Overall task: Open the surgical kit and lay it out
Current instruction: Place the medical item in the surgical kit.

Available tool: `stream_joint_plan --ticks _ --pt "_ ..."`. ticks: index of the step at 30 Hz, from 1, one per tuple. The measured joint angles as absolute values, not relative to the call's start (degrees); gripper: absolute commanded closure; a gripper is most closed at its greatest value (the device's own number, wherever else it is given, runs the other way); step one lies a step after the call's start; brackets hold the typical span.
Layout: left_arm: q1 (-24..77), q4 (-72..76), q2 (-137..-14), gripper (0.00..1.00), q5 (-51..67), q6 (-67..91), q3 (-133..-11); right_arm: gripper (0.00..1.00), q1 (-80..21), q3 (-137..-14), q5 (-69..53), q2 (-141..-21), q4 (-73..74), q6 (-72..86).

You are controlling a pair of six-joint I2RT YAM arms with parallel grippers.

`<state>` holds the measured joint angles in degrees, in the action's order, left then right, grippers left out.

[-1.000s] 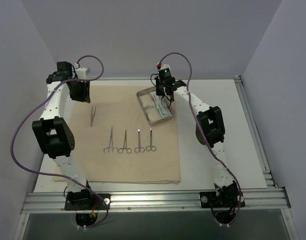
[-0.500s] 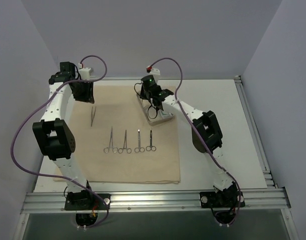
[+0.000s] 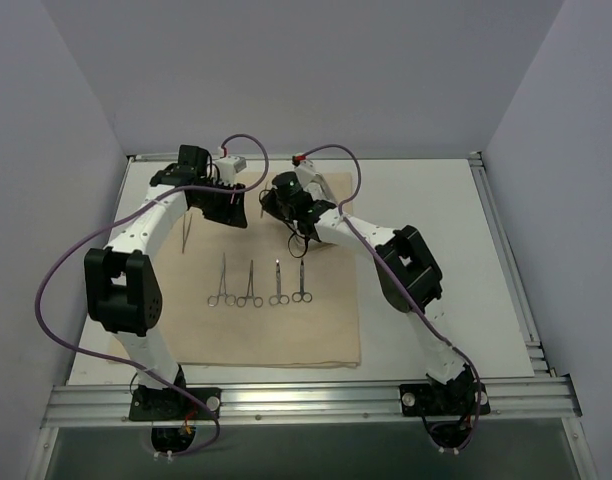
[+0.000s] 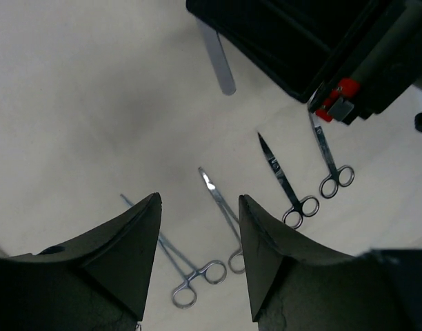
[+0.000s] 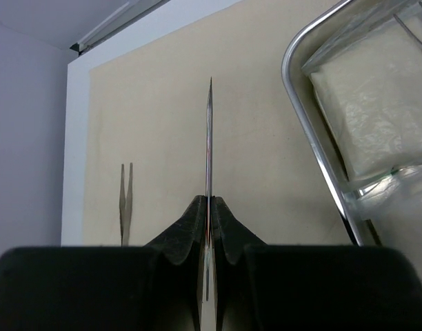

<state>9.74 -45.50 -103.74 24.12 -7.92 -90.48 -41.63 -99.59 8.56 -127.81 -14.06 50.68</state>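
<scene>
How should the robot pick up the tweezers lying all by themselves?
Pinch the tweezers across the middle, coming straight down from above. They lie flat on the cloth, long and thin, with bare cloth on both sides for the pincer.

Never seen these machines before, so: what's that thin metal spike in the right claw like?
The thin metal spike is a slim, shiny, steel-looking sliver seen edge-on, tapering to a sharp tip. The right claw is shut on its lower part, and it points straight out above the beige cloth, between the tweezers lying there and the steel tray. Only the claw seems to touch it.
</scene>
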Motion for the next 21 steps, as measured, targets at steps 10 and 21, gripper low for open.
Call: stream_joint_plan --ticks 10,21 --pt "10.1 -34.8 -104.3 0.43 30.6 -0.3 -88.8 1.00 -43.5 -97.8 7.7 -124.9 -17.0 54.3" --pt "10.1 -31.3 -107.7 0.53 31.8 2.8 -88.8 1.00 -43.6 -95.9 7.0 -123.2 -19.2 55.5"
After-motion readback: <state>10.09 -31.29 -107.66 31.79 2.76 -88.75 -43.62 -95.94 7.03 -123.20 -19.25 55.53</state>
